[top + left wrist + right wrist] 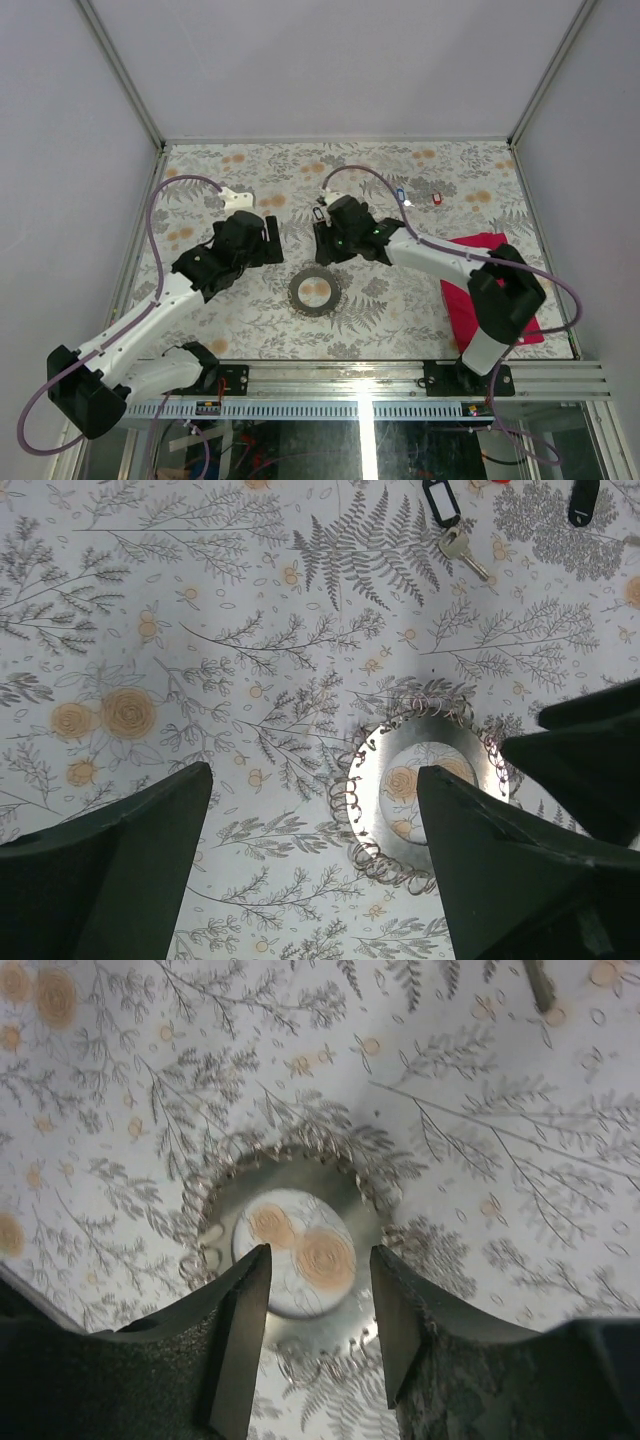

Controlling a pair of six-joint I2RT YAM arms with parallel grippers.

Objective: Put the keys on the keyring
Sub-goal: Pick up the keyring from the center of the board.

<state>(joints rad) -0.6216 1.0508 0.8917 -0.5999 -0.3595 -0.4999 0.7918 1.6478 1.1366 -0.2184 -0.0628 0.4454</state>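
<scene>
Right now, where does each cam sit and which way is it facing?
Top external: fixed high behind the arm bases, looking down on the floral-patterned table; both arms show whole, plus left hand, right hand and the flat dark grey metal ring edged with wire loops.
Left wrist: on the left arm, facing down; its two fingers frame the view, the ring partly behind one.
Right wrist: on the right arm, facing down; its fingers frame the ring's hole.
Shared: both wrist views show the ring.
</scene>
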